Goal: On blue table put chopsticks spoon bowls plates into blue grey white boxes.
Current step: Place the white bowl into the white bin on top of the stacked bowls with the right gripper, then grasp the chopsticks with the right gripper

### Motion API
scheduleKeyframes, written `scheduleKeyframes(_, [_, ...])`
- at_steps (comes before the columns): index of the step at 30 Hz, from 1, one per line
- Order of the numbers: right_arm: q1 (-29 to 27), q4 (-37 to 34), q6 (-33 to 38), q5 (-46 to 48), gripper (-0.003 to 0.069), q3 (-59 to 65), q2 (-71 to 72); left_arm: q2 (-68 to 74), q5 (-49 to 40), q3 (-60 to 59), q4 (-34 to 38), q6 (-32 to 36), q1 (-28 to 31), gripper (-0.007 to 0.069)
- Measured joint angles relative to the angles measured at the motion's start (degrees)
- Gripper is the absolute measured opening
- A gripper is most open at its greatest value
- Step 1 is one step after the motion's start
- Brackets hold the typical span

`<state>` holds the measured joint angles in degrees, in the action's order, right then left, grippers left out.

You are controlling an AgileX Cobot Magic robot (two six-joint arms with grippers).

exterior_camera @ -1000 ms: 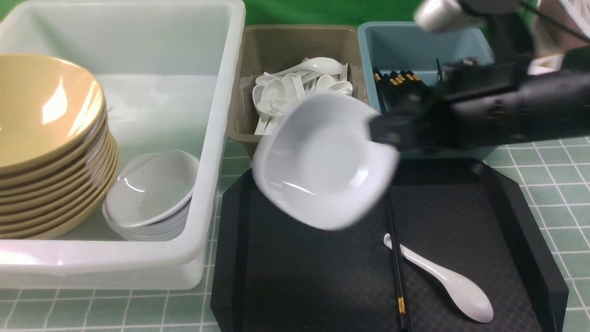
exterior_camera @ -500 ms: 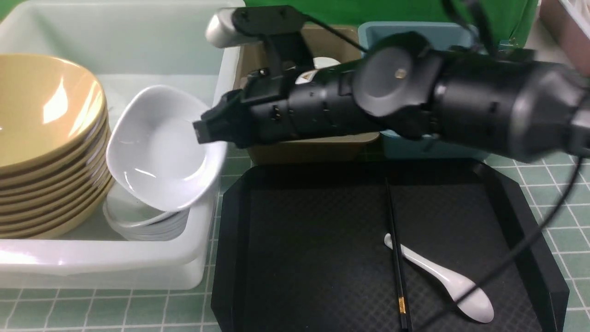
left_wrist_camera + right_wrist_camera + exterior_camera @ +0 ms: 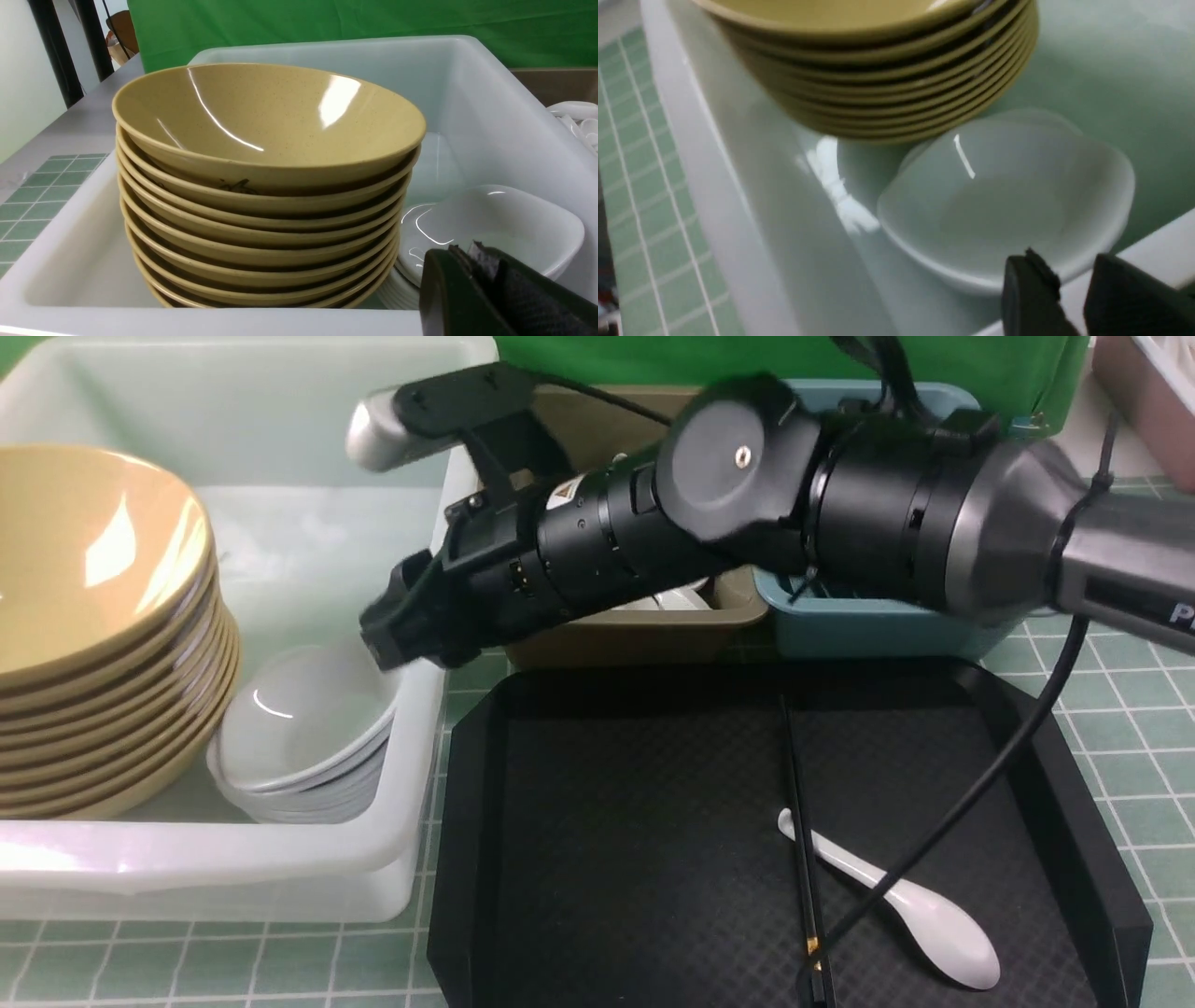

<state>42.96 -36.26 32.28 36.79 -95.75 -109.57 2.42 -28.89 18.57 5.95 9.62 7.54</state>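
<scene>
The plate [image 3: 299,719], a moment ago in the right gripper [image 3: 401,637], now tops the stack in the white tub's [image 3: 187,863] near right corner beside the bowls [image 3: 93,597]; that gripper's fingers [image 3: 1029,298] stand parted, empty. The spoon [image 3: 920,915] and chopsticks [image 3: 796,803] remain on the black tray [image 3: 607,849]. Only the left wrist view shows the left gripper [image 3: 472,254], closed.

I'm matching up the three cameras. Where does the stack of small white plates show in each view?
Front view: white plates at lower left, inside the white tub, right of the yellow bowls.
Left wrist view: plates beside the bowls, just beyond the left claw.
Right wrist view: plates between the bowls and the right claw.
Shared landmark: the yellow bowls, next to the plates in every view.
</scene>
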Motion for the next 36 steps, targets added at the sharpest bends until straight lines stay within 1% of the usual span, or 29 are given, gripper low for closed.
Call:
scheduleKeyframes(1, [0.0,2.3,-1.1,2.4,0.0183,-1.3,0.1,0.0,0.0,0.0,0.0,0.0,0.0,0.0001])
scheduleKeyframes(2, [0.0,8.4,-3.3,7.5,0.0127,-3.9,0.1,0.0,0.0,0.0,0.0,0.0,0.0,0.0001])
scheduleKeyframes(3, [0.0,9.2,-3.7,8.8,0.0120,-3.9,0.1,0.0,0.0,0.0,0.0,0.0,0.0,0.0001])
scheduleKeyframes(4, [0.0,13.5,-5.6,12.0,0.0070,-5.9,0.1,0.0,0.0,0.0,0.0,0.0,0.0,0.0001])
scheduleKeyframes(6, [0.0,16.5,-7.2,15.2,0.0038,-7.9,0.1,0.0,0.0,0.0,0.0,0.0,0.0,0.0001])
scheduleKeyframes(9, [0.2,18.0,-8.1,15.8,0.0036,-9.6,0.1,0.0,0.0,0.0,0.0,0.0,0.0,0.0001])
scheduleKeyframes(14, [3.2,18.6,-8.3,15.1,0.0037,-14.6,-3.5,0.0,0.0,-0.1,0.1,0.0,0.0,0.0001])
scheduleKeyframes(15, [4.8,18.9,-8.4,15.3,0.0038,-17.8,-6.6,0.0,0.1,-0.1,0.1,0.0,0.0,0.0001])
scheduleKeyframes(16, [5.1,19.0,-8.4,15.4,0.0038,-18.6,-7.0,0.0,0.1,-0.1,0.1,0.0,0.0,0.0001])
scheduleKeyframes(19, [7.5,22.7,-9.7,17.7,0.0038,-24.9,-13.4,0.0,0.1,-0.1,0.4,0.0,0.0,0.0001])
scheduleKeyframes(21, [8.6,26.8,-10.9,20.6,0.0038,-29.8,-17.6,0.0,0.1,-0.1,0.4,0.0,0.0,0.0001])
scheduleKeyframes(24, [9.5,29.5,-11.6,23.8,0.0038,-34.2,-21.5,0.0,0.1,-0.1,0.4,0.0,0.0,0.0001])
scheduleKeyframes(29, [10.8,30.0,-11.7,22.3,0.0039,-35.9,-24.6,0.0,0.1,-0.1,0.4,0.0,0.0,0.0001])
scheduleKeyframes(36, [10.9,29.9,-12.2,20.3,0.0043,-36.2,-25.2,0.0,0.4,-0.1,0.4,0.0,0.0,0.0001])
